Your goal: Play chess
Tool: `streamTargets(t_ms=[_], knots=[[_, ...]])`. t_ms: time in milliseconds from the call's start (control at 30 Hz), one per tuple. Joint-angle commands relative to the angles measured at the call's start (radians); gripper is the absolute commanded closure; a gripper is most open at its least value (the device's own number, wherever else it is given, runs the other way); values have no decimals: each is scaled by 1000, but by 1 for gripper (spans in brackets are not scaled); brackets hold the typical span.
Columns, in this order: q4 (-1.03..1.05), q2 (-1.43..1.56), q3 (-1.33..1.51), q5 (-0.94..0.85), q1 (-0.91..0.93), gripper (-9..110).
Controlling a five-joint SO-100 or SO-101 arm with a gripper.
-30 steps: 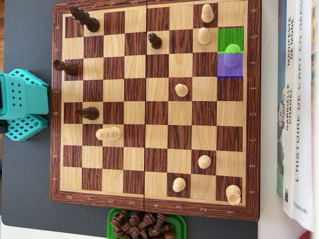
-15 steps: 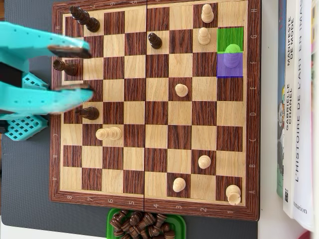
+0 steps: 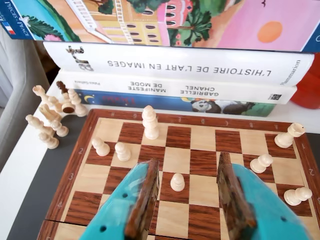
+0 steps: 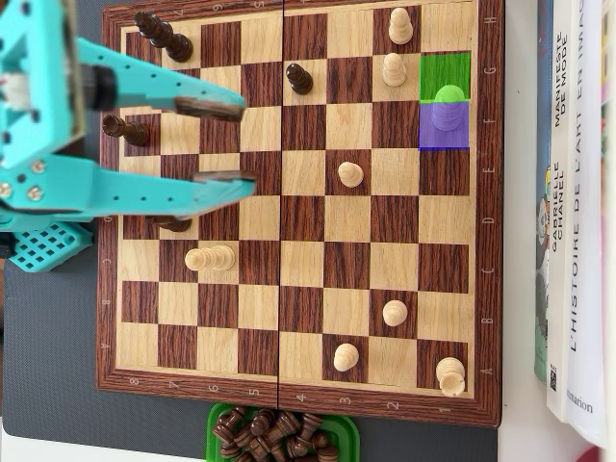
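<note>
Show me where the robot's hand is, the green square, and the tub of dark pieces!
hand (image 4: 245, 141): overhead view, gap between its open fingertips.
green square (image 4: 445, 69): overhead view, its bare upper part.
tub of dark pieces (image 4: 214, 420): overhead view, green left rim.

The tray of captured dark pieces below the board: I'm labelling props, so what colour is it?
Green; the tray shows best in the overhead view, at the board's bottom edge.

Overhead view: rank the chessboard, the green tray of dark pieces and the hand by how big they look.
1. chessboard
2. hand, though it is nearer the camera, so it looks enlarged
3. green tray, partly cut off by the frame
</note>
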Motion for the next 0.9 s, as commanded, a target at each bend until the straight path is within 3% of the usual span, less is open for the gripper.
streamTargets(t_ms=[0, 167, 467, 867], knots=[[3, -100, -129, 9, -15, 84], [38, -291, -276, 43, -17, 84], [434, -650, -699, 201, -51, 84], [471, -1020, -997, 196, -69, 84]])
